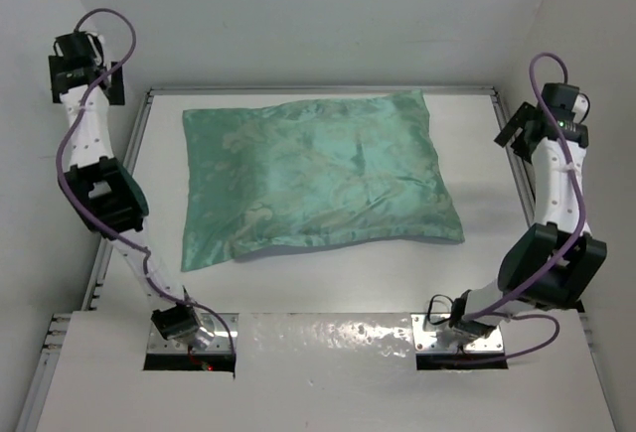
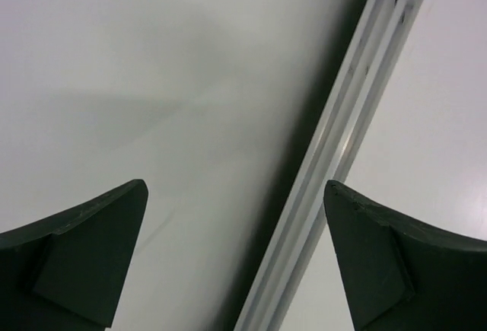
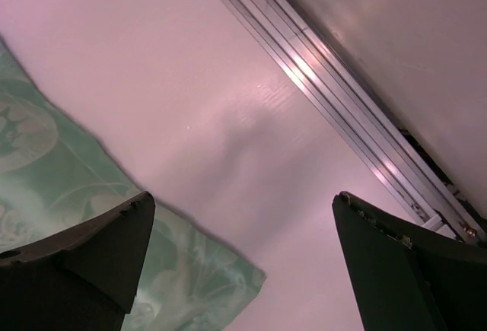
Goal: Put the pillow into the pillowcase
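Note:
The pillowcase (image 1: 318,179) lies sea-green satin side up in the middle of the white table (image 1: 328,278). It is plump and filled out. The pillow is hidden; no cream-white fabric shows. My left gripper (image 1: 87,72) is open and empty, raised at the far left, apart from the pillowcase. In the left wrist view it (image 2: 234,194) hangs over the wall and the table rail. My right gripper (image 1: 525,129) is open and empty at the far right. In the right wrist view it (image 3: 243,202) is above bare table, with a corner of the pillowcase (image 3: 183,262) by its left finger.
An aluminium rail (image 1: 124,194) runs along the table's left side and another (image 1: 517,159) along the right; they also show in the wrist views (image 2: 335,148) (image 3: 319,80). White walls enclose the back and sides. The arm bases (image 1: 189,328) (image 1: 462,328) sit at the near edge.

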Tool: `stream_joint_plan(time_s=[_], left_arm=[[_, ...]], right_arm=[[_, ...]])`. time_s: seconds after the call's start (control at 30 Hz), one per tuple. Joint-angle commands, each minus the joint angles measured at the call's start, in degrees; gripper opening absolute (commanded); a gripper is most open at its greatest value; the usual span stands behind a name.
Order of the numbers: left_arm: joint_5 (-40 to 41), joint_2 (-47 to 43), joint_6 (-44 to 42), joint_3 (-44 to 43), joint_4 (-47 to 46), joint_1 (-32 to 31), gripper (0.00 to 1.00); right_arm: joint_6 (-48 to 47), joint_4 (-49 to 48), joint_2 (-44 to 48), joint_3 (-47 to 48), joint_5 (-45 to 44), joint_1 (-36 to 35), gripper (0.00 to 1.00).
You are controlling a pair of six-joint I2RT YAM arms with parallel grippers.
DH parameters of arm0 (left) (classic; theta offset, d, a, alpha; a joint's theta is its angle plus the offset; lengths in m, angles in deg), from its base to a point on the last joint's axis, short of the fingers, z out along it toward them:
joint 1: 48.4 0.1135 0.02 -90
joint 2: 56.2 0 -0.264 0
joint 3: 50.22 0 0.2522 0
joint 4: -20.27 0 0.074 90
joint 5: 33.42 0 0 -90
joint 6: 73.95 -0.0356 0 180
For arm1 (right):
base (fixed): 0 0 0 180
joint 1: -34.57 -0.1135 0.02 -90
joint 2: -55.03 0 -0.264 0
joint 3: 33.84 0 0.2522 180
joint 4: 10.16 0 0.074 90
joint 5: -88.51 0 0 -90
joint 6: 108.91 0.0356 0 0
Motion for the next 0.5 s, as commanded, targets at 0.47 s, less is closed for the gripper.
stream_joint_plan(time_s=[0.47], left_arm=[[-15.61,-27.29,18.52,45.54,2.94,-0.13,1.00]], right_arm=[[6.49,-13.40,19.03,-24.77,-14.23,-1.15,0.99]])
